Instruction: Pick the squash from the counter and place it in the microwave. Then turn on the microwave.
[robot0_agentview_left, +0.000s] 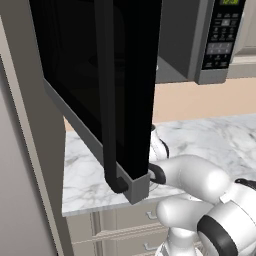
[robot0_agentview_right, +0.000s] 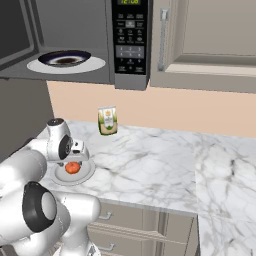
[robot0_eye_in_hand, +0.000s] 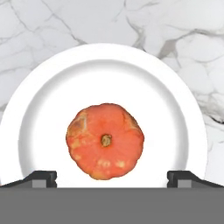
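Hand view: gripper (robot0_eye_in_hand: 112, 177) jaws spread wide, holding nothing, tips flanking squash (robot0_eye_in_hand: 105, 141) from above. Squash rests stem-up at centre of white plate (robot0_eye_in_hand: 39, 109) on counter (robot0_eye_in_hand: 52, 22). Step in hand: pick, approach phase, no contact visible. Next move, by judgement: descend straight, close jaws across squash sides, avoid plate rim. Right base view: carton (robot0_agentview_right: 107, 120) stands farther back by wall. Microwave (robot0_agentview_right: 131, 40) above, door (robot0_agentview_left: 100, 75) swung open, dish inside; cavity ready for placement.
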